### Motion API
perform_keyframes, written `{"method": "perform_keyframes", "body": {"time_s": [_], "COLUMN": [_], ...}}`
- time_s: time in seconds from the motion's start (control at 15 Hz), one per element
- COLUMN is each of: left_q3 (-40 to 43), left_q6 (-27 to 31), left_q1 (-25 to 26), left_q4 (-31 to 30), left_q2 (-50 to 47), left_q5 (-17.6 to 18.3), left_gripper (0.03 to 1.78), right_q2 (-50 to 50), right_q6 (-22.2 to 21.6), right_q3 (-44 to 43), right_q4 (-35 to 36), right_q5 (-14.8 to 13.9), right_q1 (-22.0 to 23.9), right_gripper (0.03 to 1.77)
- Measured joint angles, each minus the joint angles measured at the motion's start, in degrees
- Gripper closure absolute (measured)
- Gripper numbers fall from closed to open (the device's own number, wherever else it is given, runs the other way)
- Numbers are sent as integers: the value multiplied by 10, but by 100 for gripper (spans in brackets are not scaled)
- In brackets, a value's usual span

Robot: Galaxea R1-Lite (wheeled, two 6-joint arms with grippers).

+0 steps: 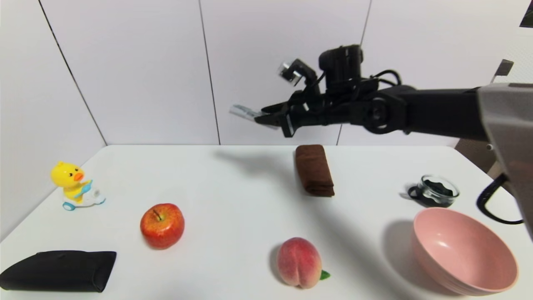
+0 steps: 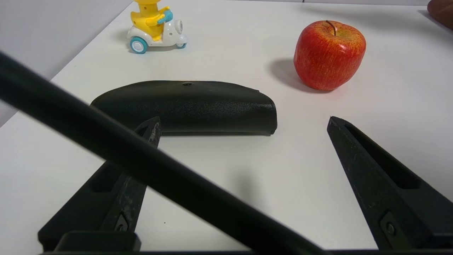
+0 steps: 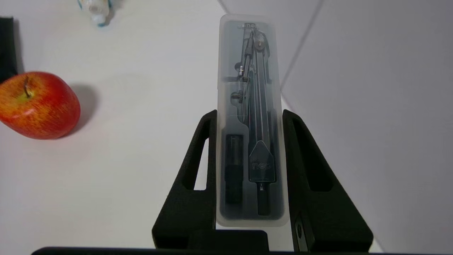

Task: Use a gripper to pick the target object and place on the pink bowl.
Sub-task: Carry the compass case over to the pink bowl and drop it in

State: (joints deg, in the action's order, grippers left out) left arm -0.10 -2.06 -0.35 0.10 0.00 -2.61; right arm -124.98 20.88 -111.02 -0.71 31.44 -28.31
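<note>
High above the back middle of the table, my right gripper [image 1: 266, 118] [image 3: 249, 113] is shut on the target object [image 1: 245, 112] [image 3: 247, 53], a flat light-grey translucent case with dark drawing tools inside. The case sticks out beyond the fingertips toward the wall. The pink bowl [image 1: 458, 246] stands empty at the front right of the table, well below and to the right of that gripper. My left gripper [image 2: 244, 122] shows only in the left wrist view, open and low over the table with nothing between its fingers, just in front of a black pouch [image 2: 187, 106].
On the white table lie a folded brown towel [image 1: 314, 168] under the raised arm, a small dark glass dish [image 1: 437, 191] behind the bowl, a peach [image 1: 299, 262], a red apple [image 1: 162, 225], a yellow duck toy [image 1: 75, 185] and the black pouch [image 1: 58, 271] at the front left.
</note>
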Motion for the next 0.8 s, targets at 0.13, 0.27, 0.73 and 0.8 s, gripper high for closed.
{"method": "perform_keyframes", "body": {"time_s": [0.13, 0.27, 0.73, 0.8], "left_q3": [0, 0, 0, 0], "left_q6": [0, 0, 0, 0], "left_q1": [0, 0, 0, 0], "left_q4": [0, 0, 0, 0], "left_q2": [0, 0, 0, 0], "left_q5": [0, 0, 0, 0], "left_gripper": [12, 12, 12, 12], "right_q2": [65, 138, 365, 389], "right_q6": [1, 3, 9, 11], "right_q3": [23, 80, 384, 426], "right_q4": [-44, -68, -73, -70], "right_q5": [3, 5, 38, 39], "right_q1": [31, 72, 254, 279], "right_gripper": [125, 125, 125, 125]}}
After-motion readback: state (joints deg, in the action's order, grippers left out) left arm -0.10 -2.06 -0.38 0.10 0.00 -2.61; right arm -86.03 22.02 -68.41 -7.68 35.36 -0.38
